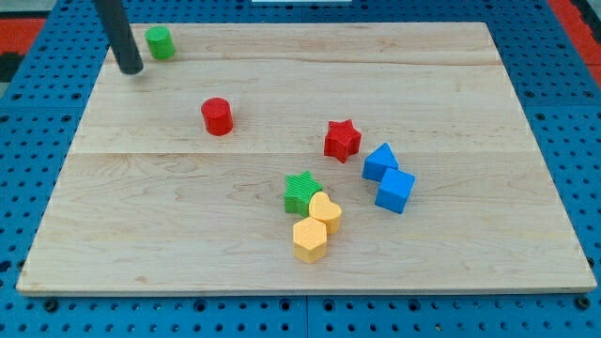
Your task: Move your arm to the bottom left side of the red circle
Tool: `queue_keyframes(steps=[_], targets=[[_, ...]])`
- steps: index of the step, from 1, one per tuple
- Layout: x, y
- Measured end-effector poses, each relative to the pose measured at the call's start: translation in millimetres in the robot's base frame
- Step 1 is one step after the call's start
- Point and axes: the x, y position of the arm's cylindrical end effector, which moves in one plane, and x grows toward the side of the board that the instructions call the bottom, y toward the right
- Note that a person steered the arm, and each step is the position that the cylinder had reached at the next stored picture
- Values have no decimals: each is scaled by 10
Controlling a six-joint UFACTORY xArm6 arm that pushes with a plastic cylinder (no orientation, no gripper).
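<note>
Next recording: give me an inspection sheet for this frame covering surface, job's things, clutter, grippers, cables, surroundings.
Surface: pale wooden board, flat, seams running across.
Job's things: red circle upright in the board's upper left part; my tip sits up and to the view's left of it, apart, not yet at its bottom left.
Clutter: green cylinder just right of my tip; red star; green star touching yellow heart, yellow hexagon against the heart; two blue blocks close together.
Grippers: none, rod only.
Cables: nothing seen.
Surroundings: blue perforated table; red patches at the top corners.
</note>
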Motion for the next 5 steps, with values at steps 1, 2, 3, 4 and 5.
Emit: queue_keyframes(steps=[1, 2, 3, 4, 5], targets=[[515, -1], [1019, 193], [1288, 464], [1446, 541], [1464, 762]])
